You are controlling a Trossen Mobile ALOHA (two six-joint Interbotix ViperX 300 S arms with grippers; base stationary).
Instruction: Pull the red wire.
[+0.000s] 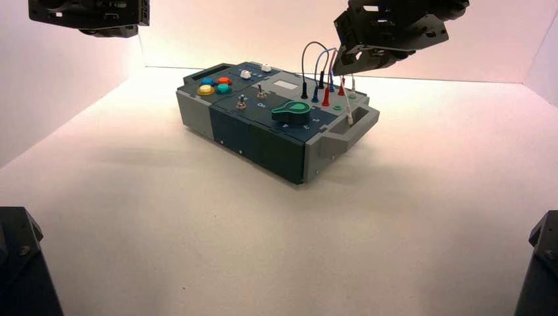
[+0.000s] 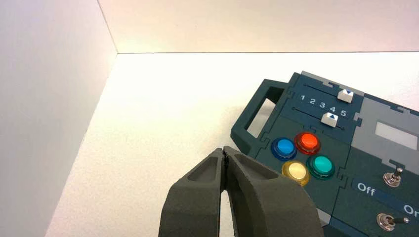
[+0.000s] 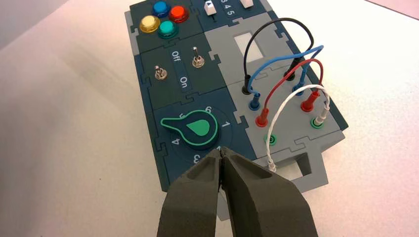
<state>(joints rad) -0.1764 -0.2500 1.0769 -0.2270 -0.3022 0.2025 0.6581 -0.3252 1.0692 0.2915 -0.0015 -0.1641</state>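
A box with grey and dark navy panels (image 1: 263,128) sits turned at an angle on a pale table (image 1: 197,230), a grey wall-like handle at its near right end. The red wire (image 3: 312,60) is on the box's right part: it arches up between two red sockets, with both of its red plugs seated, one at each end. Beside it, on one side, a blue wire (image 3: 284,58) and then a black wire (image 3: 280,20) arch in the same way, each plugged in at both ends. On the other side is a white wire (image 3: 296,91); one of its ends stands in a green-ringed socket, while the other hangs loose by the handle, outside the second green-ringed socket (image 3: 270,139). The right gripper (image 3: 221,150) hangs above the right end of the box, its fingers pressed together and nothing between them. The left gripper (image 2: 225,149) waits raised at the left, short of the box's button end, its fingers also pressed together on nothing. Four buttons, blue, red, yellow and green, cluster at the box's left end; a dark knob (image 3: 199,127) with a green outline and pointer sits near its front right corner.
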